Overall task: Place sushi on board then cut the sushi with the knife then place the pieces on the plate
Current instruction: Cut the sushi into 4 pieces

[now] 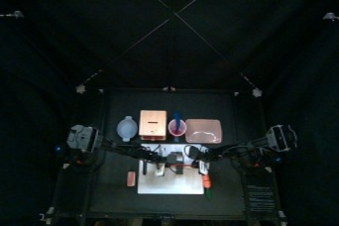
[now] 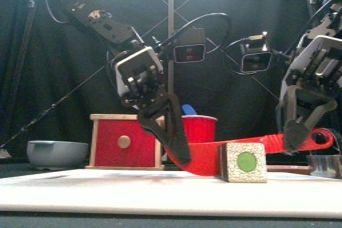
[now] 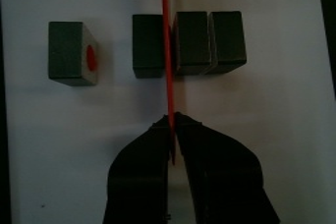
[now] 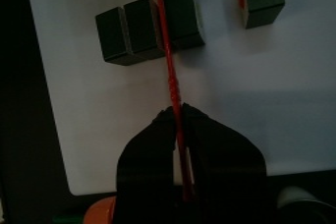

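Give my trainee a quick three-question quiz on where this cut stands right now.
1. True or false: the left gripper and the right gripper both grip the red knife.
2. How many sushi blocks sit apart from the row of three? A) none B) one C) two
3. Fill in: in the wrist views the blade crosses the row with one block on one side and ___ on the other.
Key: 1 true; 2 B; 3 two.

left wrist: knife far end off-frame | right wrist: lone sushi piece cut by edge
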Motion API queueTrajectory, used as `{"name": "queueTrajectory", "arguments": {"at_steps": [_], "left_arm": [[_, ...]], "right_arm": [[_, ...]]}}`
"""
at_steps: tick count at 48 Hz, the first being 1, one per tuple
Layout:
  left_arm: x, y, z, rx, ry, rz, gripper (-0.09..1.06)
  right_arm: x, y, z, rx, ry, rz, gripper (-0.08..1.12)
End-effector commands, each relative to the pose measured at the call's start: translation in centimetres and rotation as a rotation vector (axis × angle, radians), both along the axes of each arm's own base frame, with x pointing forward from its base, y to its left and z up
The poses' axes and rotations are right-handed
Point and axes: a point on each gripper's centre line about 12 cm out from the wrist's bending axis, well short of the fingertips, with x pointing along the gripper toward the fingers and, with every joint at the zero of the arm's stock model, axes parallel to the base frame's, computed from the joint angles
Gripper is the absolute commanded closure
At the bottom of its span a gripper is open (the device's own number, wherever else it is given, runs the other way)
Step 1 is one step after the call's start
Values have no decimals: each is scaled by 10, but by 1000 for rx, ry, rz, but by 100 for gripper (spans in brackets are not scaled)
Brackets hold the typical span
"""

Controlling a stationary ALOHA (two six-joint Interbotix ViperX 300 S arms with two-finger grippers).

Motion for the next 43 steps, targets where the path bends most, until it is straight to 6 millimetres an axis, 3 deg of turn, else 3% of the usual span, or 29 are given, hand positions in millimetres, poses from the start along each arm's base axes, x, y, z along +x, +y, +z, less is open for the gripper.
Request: {"name": "queueTrajectory", "arguments": {"at_steps": [1, 43], "left_arm": [[3, -1, 7, -3, -18, -2, 46], [8, 20, 7, 24, -29, 22, 46]], "right_arm": [[2, 2, 1, 4, -3, 2, 64], [6, -13, 0, -39, -18, -12, 64]]}}
